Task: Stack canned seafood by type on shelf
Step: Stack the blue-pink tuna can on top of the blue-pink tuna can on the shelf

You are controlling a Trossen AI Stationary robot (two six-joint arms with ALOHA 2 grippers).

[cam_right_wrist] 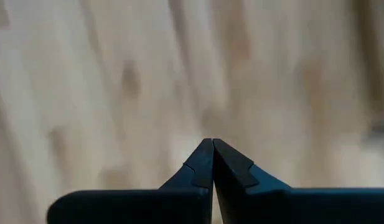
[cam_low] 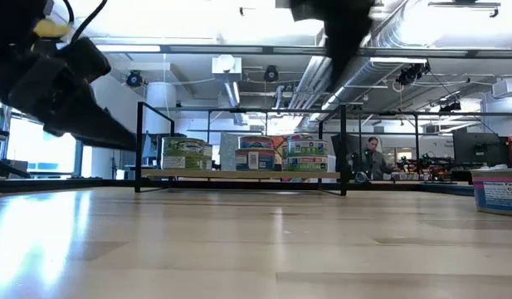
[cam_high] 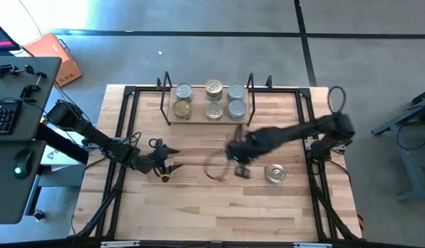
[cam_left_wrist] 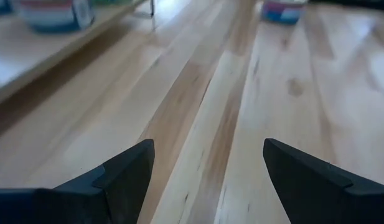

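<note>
Several seafood cans stand on their bases on the shelf (cam_high: pixel 206 118) at the table's far middle, some with silver tops (cam_high: pixel 236 91) and some with gold tops (cam_high: pixel 182 108). In the low view they show as a row (cam_low: pixel 257 154). One silver-topped can (cam_high: pixel 275 173) stands alone on the table at the right and also shows in the low view (cam_low: pixel 496 189). My right gripper (cam_high: pixel 237 164) hangs shut above the table's middle, pointing down, left of that can; nothing is between its fingers (cam_right_wrist: pixel 211 152). At the table's left, my left gripper (cam_high: pixel 165 158) stands open and low, holding nothing (cam_left_wrist: pixel 204 168).
Black metal frame bars (cam_high: pixel 129 93) run along the table's edges and corners. Bare wood lies between the shelf and the near edge. A desk with a keyboard (cam_high: pixel 2 117) stands beyond the left edge. A person (cam_low: pixel 373 158) sits far off in the room behind.
</note>
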